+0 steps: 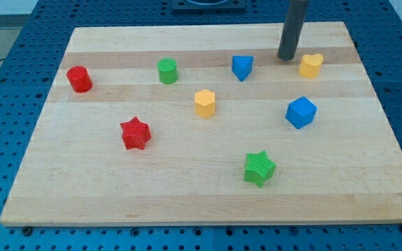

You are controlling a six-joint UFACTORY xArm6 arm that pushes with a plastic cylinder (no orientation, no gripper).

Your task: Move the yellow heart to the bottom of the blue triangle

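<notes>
Blue perforated framing is seen around a pale wooden counter (pixel 208 195) on which the blocks are scattered. At the view's top right, the yellow heart (pixel 310 65) is found just right of my tip (pixel 287 57) — near it, though contact cannot be confirmed. No jaws are carried by the end effector, a plain rod, so nothing is grasped. The blue triangle (pixel 242 67) sits left of the tip. Elsewhere are placed a green cylinder (pixel 167 70), red cylinder (pixel 79 79), yellow hexagon (pixel 204 102), blue cube (pixel 301 112), red star (pixel 135 133) and green star (pixel 259 167).
</notes>
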